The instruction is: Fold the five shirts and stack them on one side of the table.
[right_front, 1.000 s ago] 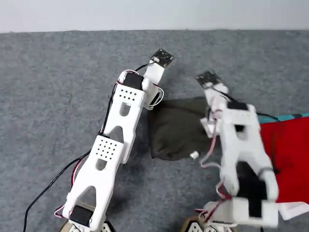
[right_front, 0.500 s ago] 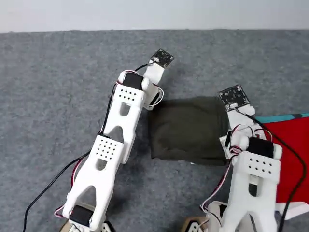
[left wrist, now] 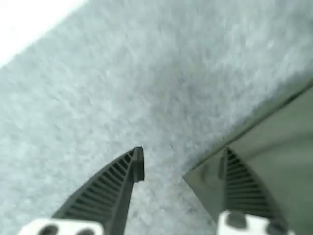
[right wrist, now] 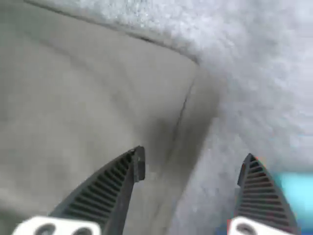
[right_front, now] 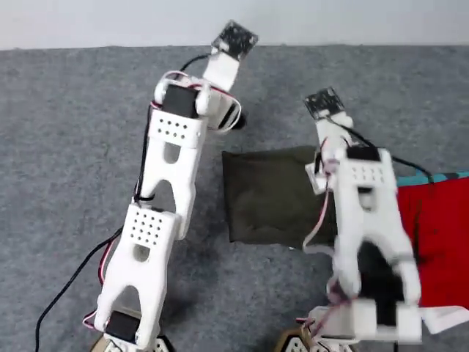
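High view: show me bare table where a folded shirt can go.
Widest bare table lies left of the left arm. A smaller patch lies beyond the red shirt, toward the wall. Crowded: the olive shirt and right arm.

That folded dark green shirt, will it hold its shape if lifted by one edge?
Probably not: the shirt is soft cloth with rounded folds, so it'd likely droop and unfold. Pushed, it may bunch on the fuzzy grey table.
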`<control>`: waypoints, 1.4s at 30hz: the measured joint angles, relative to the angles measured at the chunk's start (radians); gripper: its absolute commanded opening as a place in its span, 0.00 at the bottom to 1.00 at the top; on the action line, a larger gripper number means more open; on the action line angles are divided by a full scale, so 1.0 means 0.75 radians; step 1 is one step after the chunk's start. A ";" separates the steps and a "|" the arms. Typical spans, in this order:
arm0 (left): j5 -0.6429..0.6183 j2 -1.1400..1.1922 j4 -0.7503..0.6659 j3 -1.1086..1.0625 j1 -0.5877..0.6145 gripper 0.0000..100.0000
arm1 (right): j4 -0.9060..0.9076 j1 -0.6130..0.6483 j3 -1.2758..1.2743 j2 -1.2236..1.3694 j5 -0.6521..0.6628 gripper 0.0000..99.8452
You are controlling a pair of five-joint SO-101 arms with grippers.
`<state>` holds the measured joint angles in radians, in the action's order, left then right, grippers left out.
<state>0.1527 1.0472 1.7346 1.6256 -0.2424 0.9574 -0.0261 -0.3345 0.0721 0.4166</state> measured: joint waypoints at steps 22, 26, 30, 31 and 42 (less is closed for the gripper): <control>0.000 -0.194 0.000 0.000 0.051 0.25 | 0.137 0.072 0.599 0.651 0.121 0.01; 0.000 -0.194 0.000 0.000 0.051 0.25 | 0.209 0.080 0.579 0.567 0.092 0.01; 0.000 -0.194 0.000 0.000 0.051 0.25 | 0.305 0.153 0.577 0.456 0.033 0.01; 0.000 -0.194 0.000 0.000 0.051 0.25 | 0.329 0.180 0.577 0.434 0.029 0.01; 0.000 -0.194 0.000 0.000 0.051 0.25 | 0.462 0.333 0.577 0.376 -0.117 0.01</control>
<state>0.1527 0.9014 1.7346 1.6256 -0.2041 1.3042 0.2240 0.0982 0.3544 0.3291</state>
